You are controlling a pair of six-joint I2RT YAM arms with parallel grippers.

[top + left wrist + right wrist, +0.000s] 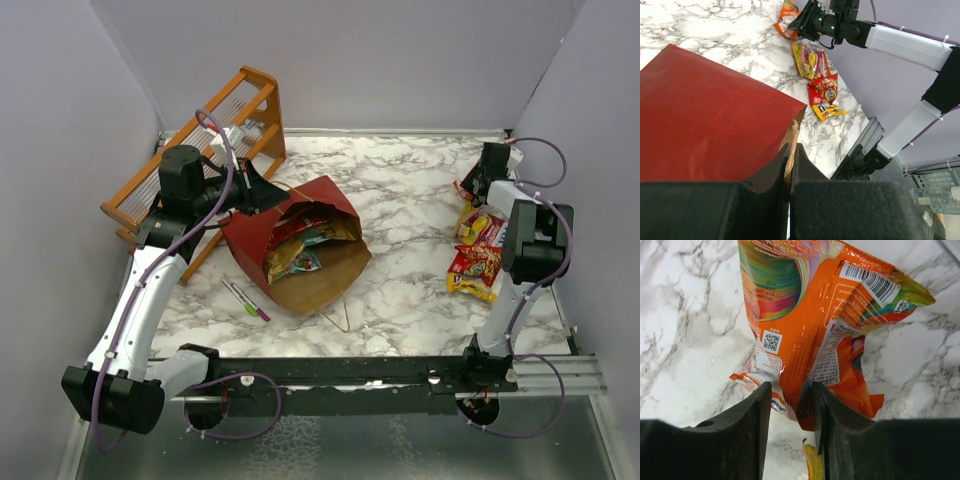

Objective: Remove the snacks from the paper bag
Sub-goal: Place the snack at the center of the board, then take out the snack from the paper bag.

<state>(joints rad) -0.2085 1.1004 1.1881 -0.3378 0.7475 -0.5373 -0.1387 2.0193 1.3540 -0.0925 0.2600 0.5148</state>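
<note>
The job is partly done. Several snacks lie out on the table at 3 o'clock. At 2 o'clock the right claw stands narrowly parted astride the lower edge of an orange packet resting there, and does not seem to pinch it. The paper bag lies on its side toward 9 o'clock, mouth facing 5 o'clock, its handle clamped in the closed left claw. At least two packets inside are yet to come out.
</note>
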